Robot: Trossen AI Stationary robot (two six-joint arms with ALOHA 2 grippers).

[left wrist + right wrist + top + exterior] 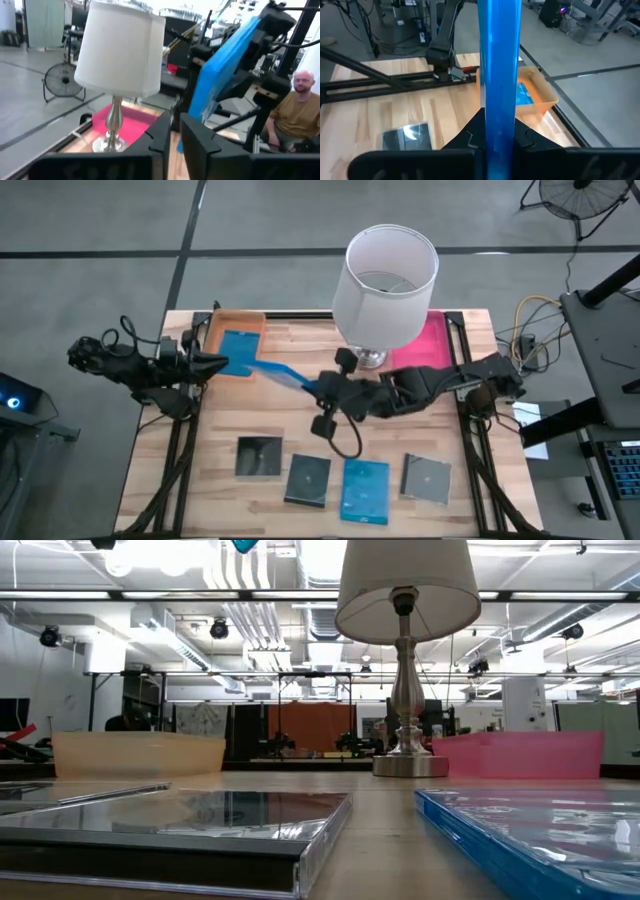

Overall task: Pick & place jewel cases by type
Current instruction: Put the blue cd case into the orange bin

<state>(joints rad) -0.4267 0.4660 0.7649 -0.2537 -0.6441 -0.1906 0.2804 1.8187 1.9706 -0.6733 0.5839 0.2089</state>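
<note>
The right tool (311, 385) pinched a bright blue rectangular plastic jewel case (283, 373) by one edge, holding it tilted in the air above the wooden surface (200, 470), just beside the translucent orange tray (236, 330) where another blue case (238, 350) lay. The left tool (218, 363), fingers nearly pressed together and empty, hovered at that tray. Three dark grey square cases (259, 456) and one blue case (366, 489) lay in a row on the surface.

A white-shaded lamp (385, 275) stands between the orange tray (222, 328) and pink tray (425, 340) on the table (200, 470)
</note>
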